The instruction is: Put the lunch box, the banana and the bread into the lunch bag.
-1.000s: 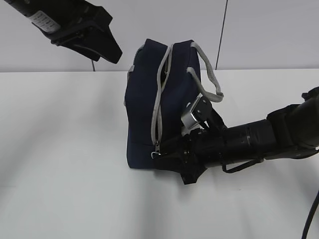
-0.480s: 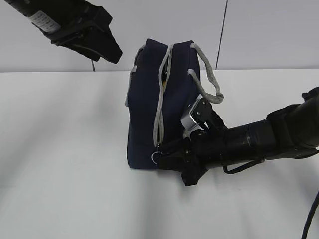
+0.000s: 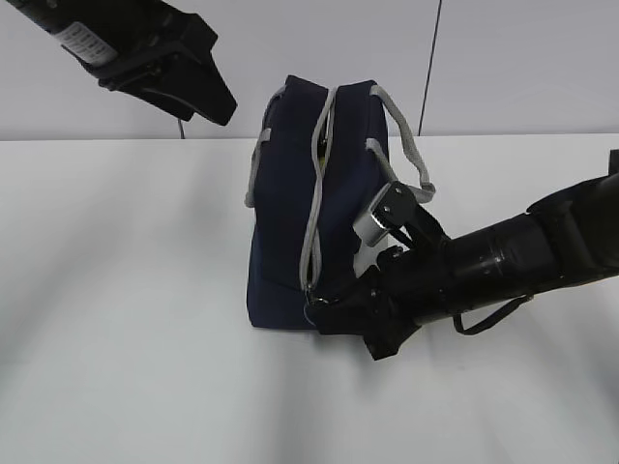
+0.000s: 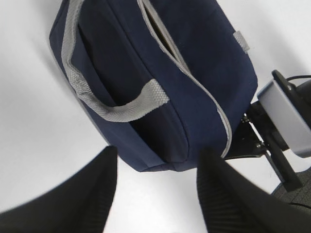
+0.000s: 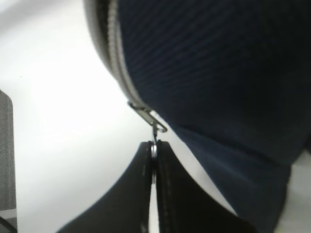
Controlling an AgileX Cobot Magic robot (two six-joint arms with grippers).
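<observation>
The navy lunch bag (image 3: 290, 213) stands on the white table with its grey zipper (image 3: 314, 222) partly open at the top; a sliver of yellow, the banana (image 3: 318, 148), shows in the gap. The bag also shows in the left wrist view (image 4: 160, 73) and the right wrist view (image 5: 218, 73). My right gripper (image 3: 311, 307) is low at the bag's front end, shut on the zipper's ring pull (image 5: 154, 148). My left gripper (image 4: 155, 189) is open and empty, held high above the bag's left side. The lunch box and the bread are out of view.
The white table (image 3: 126, 319) stretches to the left and front of the bag. The left arm (image 3: 145, 53) hangs at the upper left. The right arm (image 3: 503, 261) lies low across the table's right side.
The bag has tipped slightly and its upper left side shifted as my right gripper, holding the ring pull, moved a little right and down. The left arm has not moved.
</observation>
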